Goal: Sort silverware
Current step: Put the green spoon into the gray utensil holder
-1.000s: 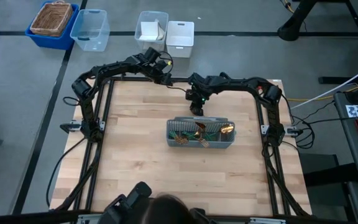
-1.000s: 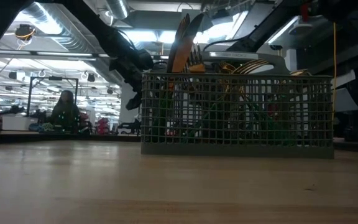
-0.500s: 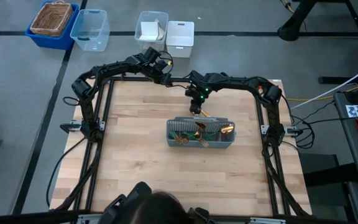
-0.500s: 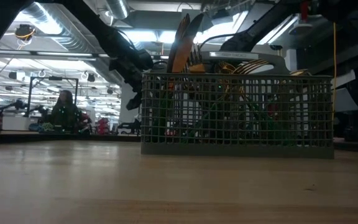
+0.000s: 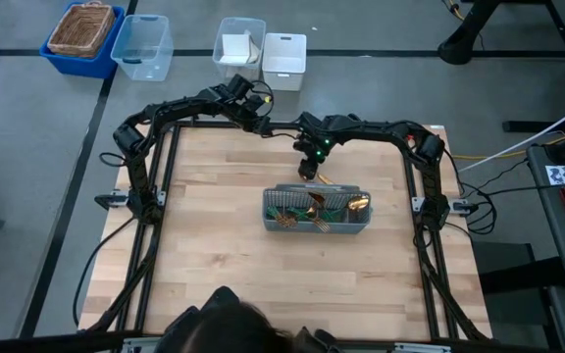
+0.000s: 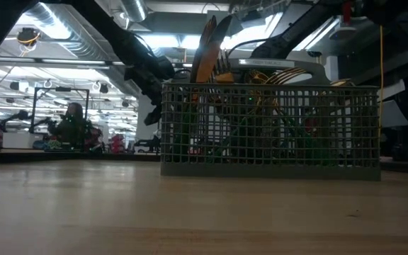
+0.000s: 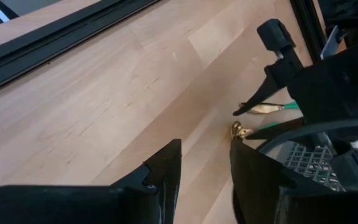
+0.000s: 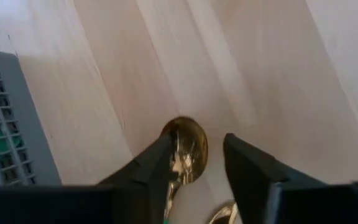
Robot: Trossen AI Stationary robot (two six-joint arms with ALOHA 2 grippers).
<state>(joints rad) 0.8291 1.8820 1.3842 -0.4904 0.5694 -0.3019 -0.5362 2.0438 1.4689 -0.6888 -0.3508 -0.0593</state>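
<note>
– Right wrist view, a sorting job under way: what is framed between the right gripper's (image 8: 194, 144) fingers (image 8: 244, 162)?

– A gold spoon (image 8: 185, 148) is seen bowl-up on the counter (image 8: 260, 56), with the fingers set apart on either side of it. Nothing is clamped. One finger appears to brush the bowl, though contact cannot be confirmed from this angle.

– And where is the rest of the silverware?

– Most of it is stood in the grey mesh caddy (image 5: 365, 227) at mid-counter. Two loose pieces (image 7: 263, 109) are left lying just behind the caddy's far wall, under the right gripper.

– How should the pick be made?

– The fingers should be lowered squarely and closed on the slim neck, not on the rounded bowl, which would likely slip. The second loose piece (image 8: 224, 214), just beside, should be kept clear of the closing fingers.

– The left gripper (image 7: 205, 146)?

– It is parked near the counter's far edge, fingers moderately apart and holding nothing.
</note>
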